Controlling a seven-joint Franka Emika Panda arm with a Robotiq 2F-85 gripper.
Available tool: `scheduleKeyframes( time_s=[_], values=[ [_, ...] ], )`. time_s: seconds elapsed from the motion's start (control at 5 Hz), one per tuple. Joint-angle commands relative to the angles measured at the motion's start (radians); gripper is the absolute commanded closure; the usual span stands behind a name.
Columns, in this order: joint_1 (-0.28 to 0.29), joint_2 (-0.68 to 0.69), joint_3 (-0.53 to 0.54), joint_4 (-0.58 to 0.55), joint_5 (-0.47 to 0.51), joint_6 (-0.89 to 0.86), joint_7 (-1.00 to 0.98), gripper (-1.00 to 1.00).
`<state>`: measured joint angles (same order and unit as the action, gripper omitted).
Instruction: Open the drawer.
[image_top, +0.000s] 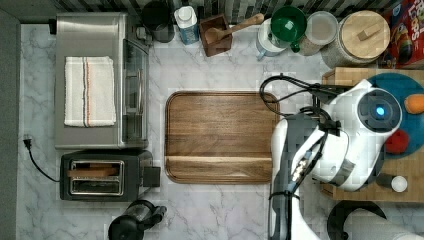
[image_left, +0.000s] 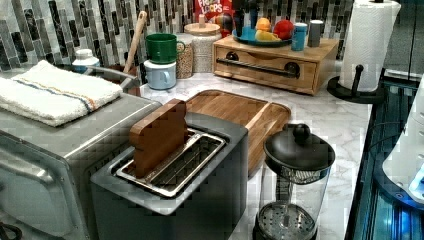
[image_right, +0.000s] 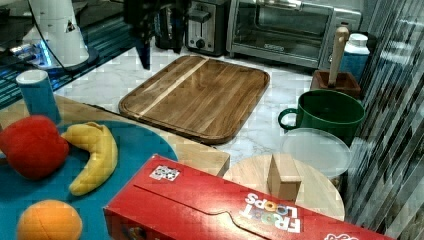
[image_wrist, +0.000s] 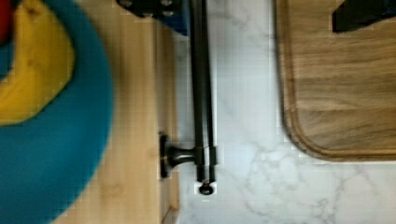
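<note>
Bamboo drawer (image_left: 270, 64) shut, 1 black bar handle (image_wrist: 201, 88) w/ 2 mounts, hand (image_wrist: 261, 9) fingers apart above handle.

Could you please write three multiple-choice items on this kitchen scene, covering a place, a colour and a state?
1. Where does the folded towel lie?
A. on the toaster oven
B. on the tray
C. in the drawer

2. What colour is the plate under the fruit?
A. red
B. blue
C. white

3. In what state is the drawer?
A. pulled fully out
B. removed
C. closed

Key: 1 A, the top view shows the towel on the oven's roof. 2 B, the right view shows a blue plate. 3 C, the left view shows the drawer front flush with its box, bar handle untouched.
</note>
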<state>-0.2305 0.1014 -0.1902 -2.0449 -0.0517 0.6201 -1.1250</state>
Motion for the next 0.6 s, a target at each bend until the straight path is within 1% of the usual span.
scheduleKeyframes(
  time_s=[0.2, 0.4, 0.6],
  values=[
    [0.016, -0.019, -0.001, -0.128, 0.026, 0.126, -0.075, -1.00],
    [0.014, -0.005, -0.008, -0.174, 0.030, 0.213, -0.063, -1.00],
    [0.000, 0.005, -0.015, -0.215, 0.036, 0.307, -0.080, -1.00]
  ],
)
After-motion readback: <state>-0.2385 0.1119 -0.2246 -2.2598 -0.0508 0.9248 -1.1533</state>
